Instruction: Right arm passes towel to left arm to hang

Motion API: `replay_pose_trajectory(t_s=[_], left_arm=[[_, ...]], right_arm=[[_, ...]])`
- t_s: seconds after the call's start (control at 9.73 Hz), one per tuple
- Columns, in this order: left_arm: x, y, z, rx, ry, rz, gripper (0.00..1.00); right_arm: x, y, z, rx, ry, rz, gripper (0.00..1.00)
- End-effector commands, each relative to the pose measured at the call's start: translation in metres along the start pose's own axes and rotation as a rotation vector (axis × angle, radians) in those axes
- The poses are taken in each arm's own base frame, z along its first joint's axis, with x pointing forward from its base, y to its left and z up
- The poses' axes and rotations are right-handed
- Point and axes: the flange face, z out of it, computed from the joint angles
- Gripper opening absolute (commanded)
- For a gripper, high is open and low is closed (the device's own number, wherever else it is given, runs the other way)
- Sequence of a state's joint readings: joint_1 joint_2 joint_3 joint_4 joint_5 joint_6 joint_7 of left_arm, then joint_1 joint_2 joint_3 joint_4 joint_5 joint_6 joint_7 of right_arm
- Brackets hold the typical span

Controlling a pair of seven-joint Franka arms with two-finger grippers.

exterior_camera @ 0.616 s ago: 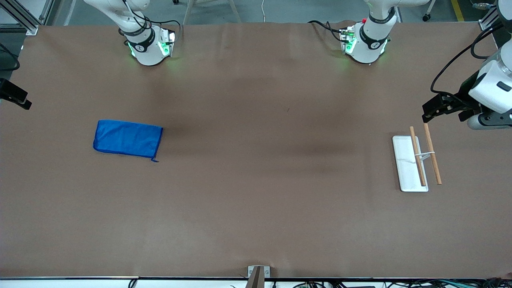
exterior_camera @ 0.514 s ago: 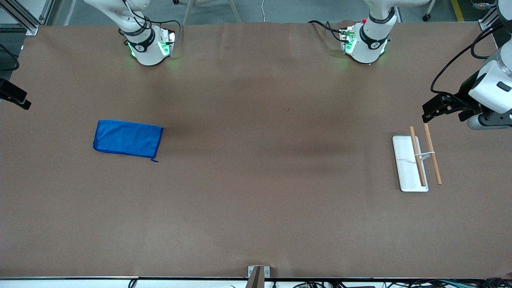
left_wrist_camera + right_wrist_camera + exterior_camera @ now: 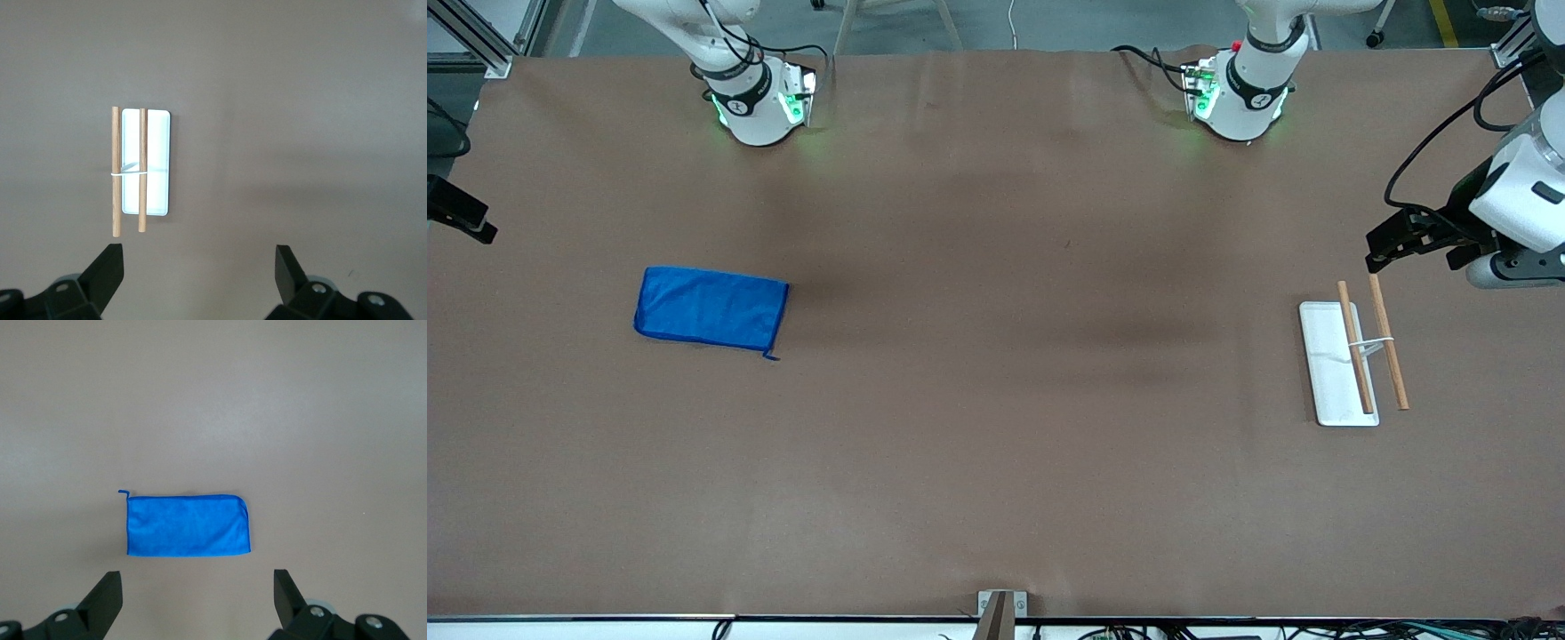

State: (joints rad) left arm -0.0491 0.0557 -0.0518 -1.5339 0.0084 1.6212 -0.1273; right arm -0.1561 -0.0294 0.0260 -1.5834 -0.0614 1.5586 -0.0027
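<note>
One towel (image 3: 711,308) lies flat on the brown table (image 3: 996,444) toward the right arm's end, folded into a neat rectangle with its loop tag sticking out at one corner, bare table all round it and nothing touching it; the right gripper (image 3: 197,595) hangs over the table just short of the towel, fingers spread wide and holding nothing. Toward the left arm's end sits one white rack base (image 3: 1331,364) carrying two wooden rails (image 3: 1354,347) tied by a white cross-wire. The left gripper (image 3: 199,270) hangs in the air near the rails' ends, its fingers likewise wide apart and empty.
</note>
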Motion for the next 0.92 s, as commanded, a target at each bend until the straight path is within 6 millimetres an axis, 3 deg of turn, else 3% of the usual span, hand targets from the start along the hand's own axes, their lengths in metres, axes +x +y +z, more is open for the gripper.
replay_pose_trajectory(t_s=[0.0,0.21,0.51,0.82], left_arm=[[0.001,0.000,0.018,0.014,-0.032,0.012,1.00],[0.000,0.001,0.019,0.011,-0.034,0.015,1.00],[-0.001,0.004,0.016,0.004,-0.028,0.015,1.00],[-0.005,0.014,0.009,-0.002,-0.018,0.035,1.00]], right_arm=[[-0.007,0.006,0.062,-0.015,-0.073,0.006,1.00],[-0.012,0.008,0.134,-0.022,-0.115,0.003,1.00],[-0.042,-0.003,0.247,-0.012,-0.134,-0.018,1.00],[-0.058,-0.011,0.342,0.003,-0.136,-0.030,1.00]])
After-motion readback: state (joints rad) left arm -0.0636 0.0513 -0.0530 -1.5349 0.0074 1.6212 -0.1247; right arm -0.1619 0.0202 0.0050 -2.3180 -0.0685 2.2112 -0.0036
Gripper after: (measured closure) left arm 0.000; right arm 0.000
